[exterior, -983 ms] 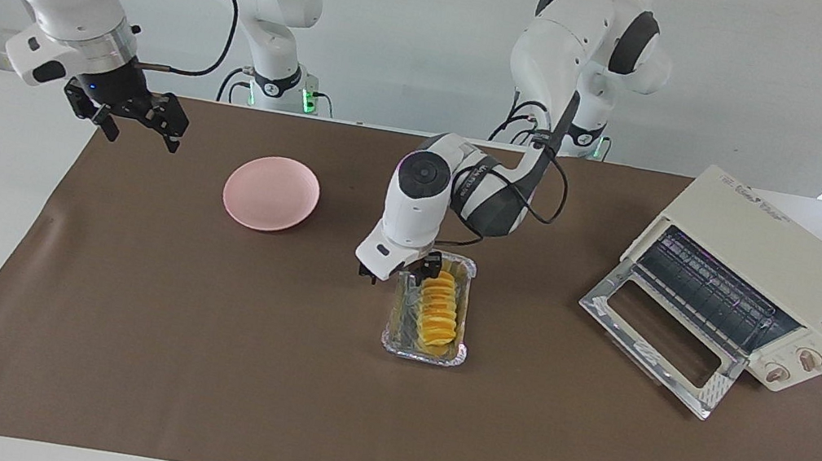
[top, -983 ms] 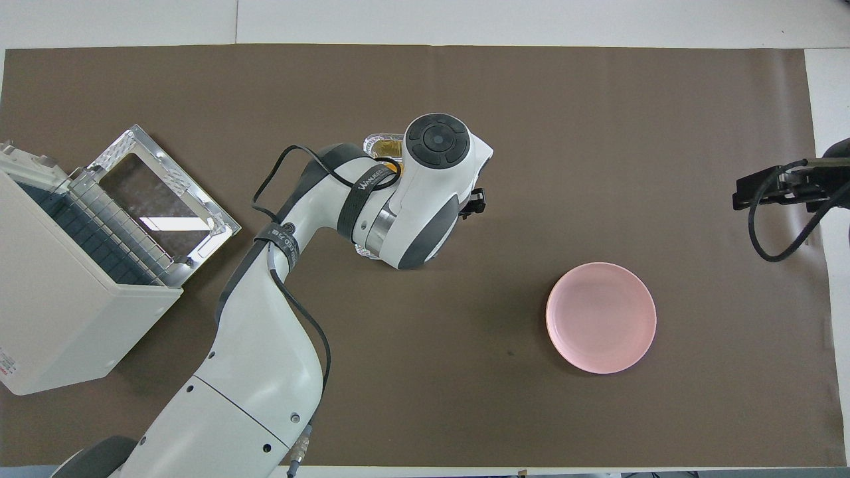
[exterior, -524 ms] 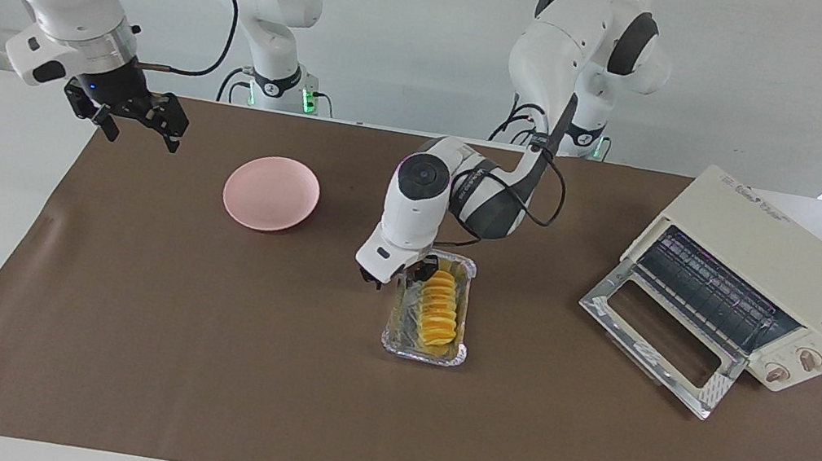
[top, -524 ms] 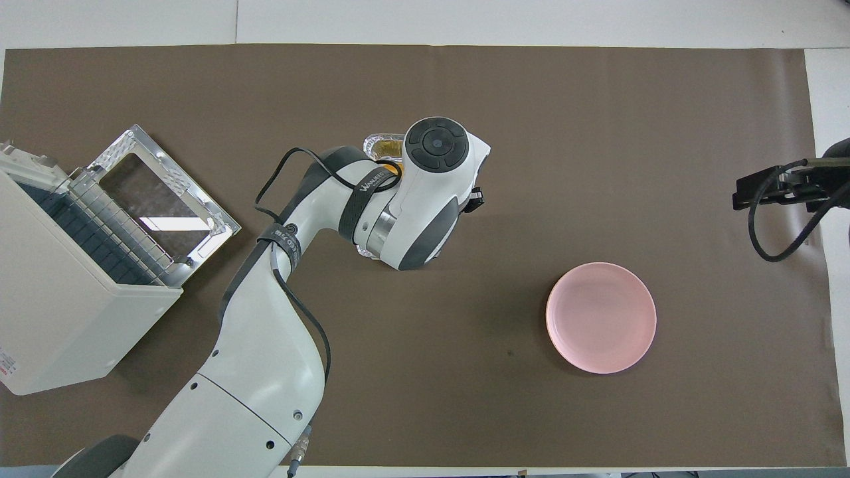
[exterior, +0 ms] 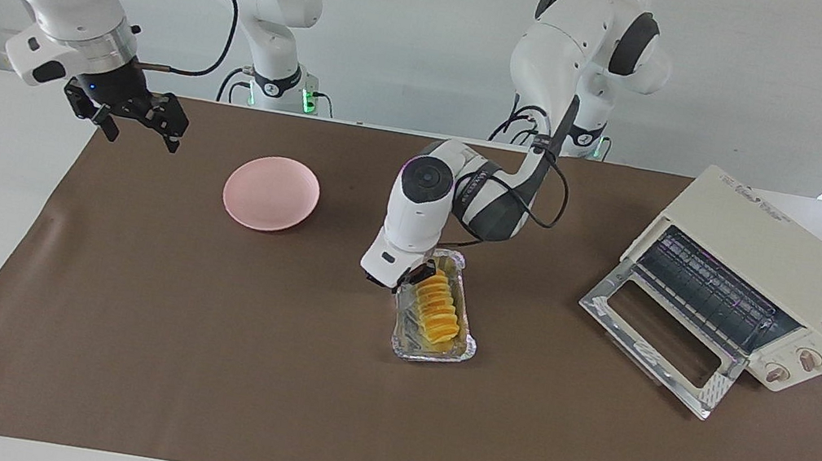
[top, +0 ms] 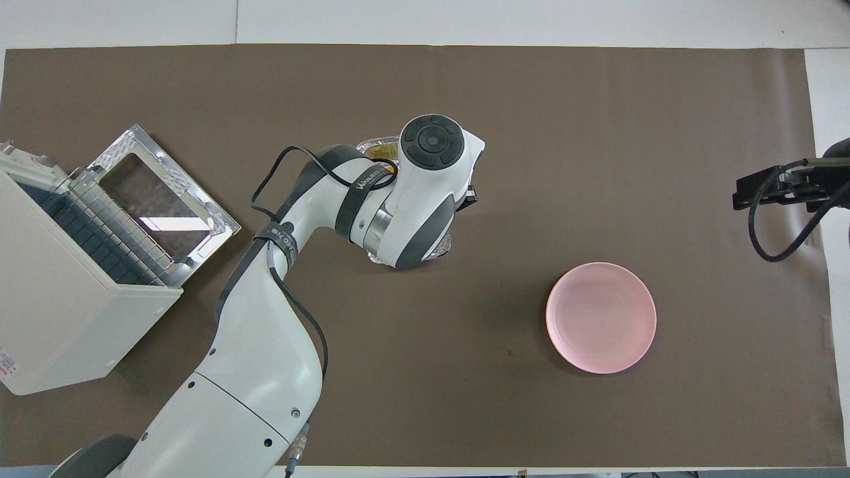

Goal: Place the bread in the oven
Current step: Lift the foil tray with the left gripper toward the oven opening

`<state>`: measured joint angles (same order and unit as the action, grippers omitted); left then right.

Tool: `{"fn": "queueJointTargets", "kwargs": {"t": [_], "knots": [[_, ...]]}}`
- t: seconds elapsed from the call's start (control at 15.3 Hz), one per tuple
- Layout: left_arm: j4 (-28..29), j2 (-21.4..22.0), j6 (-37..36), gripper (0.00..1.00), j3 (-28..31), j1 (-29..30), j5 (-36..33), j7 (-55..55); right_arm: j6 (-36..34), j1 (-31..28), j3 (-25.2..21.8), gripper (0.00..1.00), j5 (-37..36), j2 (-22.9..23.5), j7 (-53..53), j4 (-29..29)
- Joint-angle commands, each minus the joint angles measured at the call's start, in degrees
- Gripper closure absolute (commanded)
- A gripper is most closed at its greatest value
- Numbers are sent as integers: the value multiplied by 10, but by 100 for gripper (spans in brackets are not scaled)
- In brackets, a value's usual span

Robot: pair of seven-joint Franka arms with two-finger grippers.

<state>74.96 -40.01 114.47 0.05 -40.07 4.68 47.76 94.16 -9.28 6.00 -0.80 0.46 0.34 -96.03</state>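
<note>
The left gripper point(exterior: 414, 274) is down at the foil tray point(exterior: 432, 349) in the middle of the brown mat point(exterior: 192, 361), at the tray's end nearer the robots. Its dark fingertips sit at the rim there, right against the near end of the bread point(exterior: 436, 310). I cannot tell whether they are closed on the rim, on the loaf, or on nothing, as the wrist hides them. From overhead the arm's wrist covers almost all of the tray, with only slivers of foil point(top: 378, 141) showing around it.

The bread lies in the tray, a ridged golden loaf running lengthwise along it. The tray sits skewed on the mat.

The oven point(exterior: 777, 264) stands at the left arm's end of the table, well apart from the tray, its glass door point(exterior: 658, 336) dropped open and the rack point(exterior: 707, 290) showing inside.

The right gripper point(exterior: 136, 114) hangs waiting over the middle of the mat's side edge at the right arm's end, fingers spread and empty. A pink plate point(exterior: 271, 193) rests between it and the tray.
</note>
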Motion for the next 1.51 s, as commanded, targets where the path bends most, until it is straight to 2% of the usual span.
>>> {"fn": "queueJointTargets", "kwargs": {"t": [0.0, 0.26, 0.59, 0.79, 1.44], "knots": [[-15, 11, -59, 100, 9, -1, -4, 13, -4, -3, 4, 0, -10, -9, 2, -8], [-50, 28, -115, 100, 57, 0, -2, 14, -4, -3, 4, 0, -10, -9, 3, -8], [-68, 33, -181, 100, 184, 2, 16, 30, -4, -3, 4, 0, -10, -9, 3, -8], [-67, 34, -196, 100, 243, 30, 46, 30, -4, -3, 4, 0, -10, -9, 3, -8], [-58, 36, -250, 100, 268, 162, 38, 28, -4, -3, 3, 0, -10, -9, 2, -8]]}}
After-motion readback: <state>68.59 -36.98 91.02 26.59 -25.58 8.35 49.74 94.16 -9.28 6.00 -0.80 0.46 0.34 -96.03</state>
